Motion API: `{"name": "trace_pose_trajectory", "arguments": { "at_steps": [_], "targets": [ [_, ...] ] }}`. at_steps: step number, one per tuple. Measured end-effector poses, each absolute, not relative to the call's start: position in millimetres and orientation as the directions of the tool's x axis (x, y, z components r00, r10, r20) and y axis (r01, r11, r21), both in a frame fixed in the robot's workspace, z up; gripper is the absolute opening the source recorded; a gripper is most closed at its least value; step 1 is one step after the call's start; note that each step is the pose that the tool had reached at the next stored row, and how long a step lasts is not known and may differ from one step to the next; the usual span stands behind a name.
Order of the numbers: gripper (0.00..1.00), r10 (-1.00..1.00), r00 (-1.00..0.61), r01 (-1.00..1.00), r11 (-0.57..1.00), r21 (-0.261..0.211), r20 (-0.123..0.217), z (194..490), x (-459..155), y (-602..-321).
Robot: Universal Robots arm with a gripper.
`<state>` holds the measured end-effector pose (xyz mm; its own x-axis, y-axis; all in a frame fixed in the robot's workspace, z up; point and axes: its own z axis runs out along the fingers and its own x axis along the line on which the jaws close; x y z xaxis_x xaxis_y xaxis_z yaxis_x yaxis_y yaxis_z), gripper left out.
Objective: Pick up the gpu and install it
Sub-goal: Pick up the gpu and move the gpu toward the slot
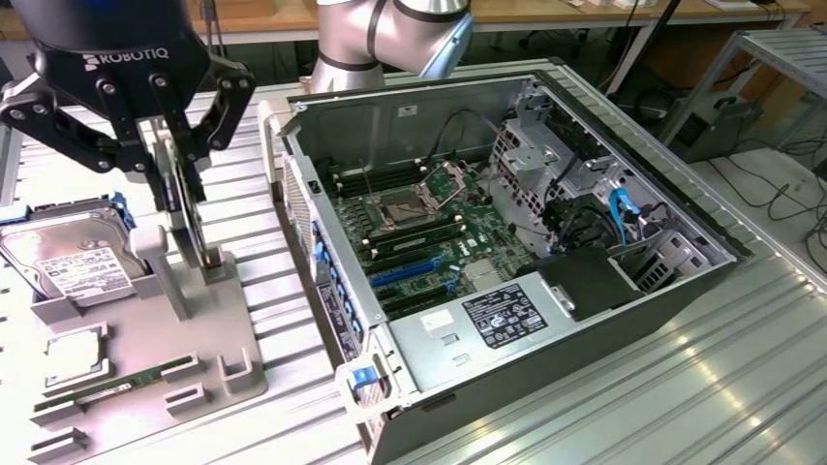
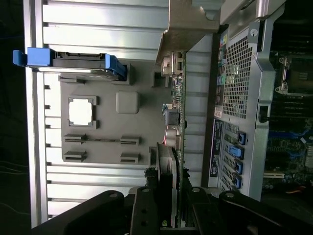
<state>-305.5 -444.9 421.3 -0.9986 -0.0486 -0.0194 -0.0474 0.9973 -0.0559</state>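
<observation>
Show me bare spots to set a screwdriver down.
Free: the ribbed table on the exterior view's right of the computer case, and the narrow strip between case and gray tray. Crowded: the tray, with hard drive, RAM stick and the hand on the gpu.

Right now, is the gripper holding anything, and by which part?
The gripper clamps the gpu by its upper edge; the card stands upright in the tray holder.
</observation>
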Motion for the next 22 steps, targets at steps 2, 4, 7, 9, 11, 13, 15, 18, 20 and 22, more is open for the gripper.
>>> {"name": "trace_pose_trajectory", "arguments": {
  "at_steps": [2, 4, 7, 9, 11, 13, 15, 18, 20, 22],
  "targets": [
    [0.27, -0.049, -0.999, -0.047, 0.997, -0.056, -0.019, 422.4, -305.5, -444.9],
    [0.27, -0.049, -0.999, -0.047, 0.997, -0.056, -0.019, 423.7, -305.5, -444.9],
    [0.27, -0.049, -0.999, -0.047, 0.997, -0.056, -0.019, 426.8, -305.5, -444.9],
    [0.27, -0.049, -0.999, -0.047, 0.997, -0.056, -0.019, 429.5, -305.5, -444.9],
    [0.27, -0.049, -0.999, -0.047, 0.997, -0.056, -0.019, 432.5, -305.5, -444.9],
    [0.27, -0.049, -0.999, -0.047, 0.997, -0.056, -0.019, 436.4, -305.5, -444.9],
    [0.27, -0.049, -0.999, -0.047, 0.997, -0.056, -0.019, 440.4, -305.5, -444.9],
    [0.27, -0.049, -0.999, -0.047, 0.997, -0.056, -0.02, 445.6, -305.5, -444.9],
    [0.27, -0.049, -0.999, -0.048, 0.997, -0.055, -0.02, 446.0, -305.4, -444.9],
    [0.27, -0.049, -0.999, -0.047, 0.997, -0.055, -0.02, 446.1, -305.4, -444.9]
  ]
}}
